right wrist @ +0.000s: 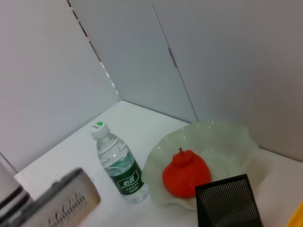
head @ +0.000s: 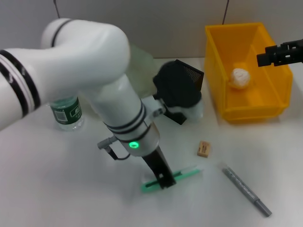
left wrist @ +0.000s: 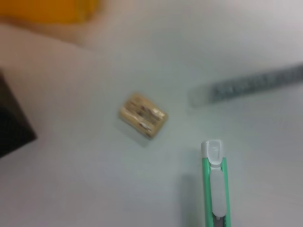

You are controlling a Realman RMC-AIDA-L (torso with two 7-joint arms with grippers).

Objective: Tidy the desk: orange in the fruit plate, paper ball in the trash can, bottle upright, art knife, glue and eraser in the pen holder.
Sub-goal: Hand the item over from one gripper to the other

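Under left gripper [head: 163,181] fingers, art knife [head: 182,175]

open desk [head: 71,189] around eraser [head: 204,149]

Head camera overlooks the desk; wrist cameras share its pen holder [head: 189,75].

Taking the eraser [head: 204,148] as centre: art knife [head: 171,178] front-left, glue [head: 246,189] front-right, pen holder [head: 188,78] behind, trash can [head: 249,71] behind-right holding the paper ball [head: 240,77].
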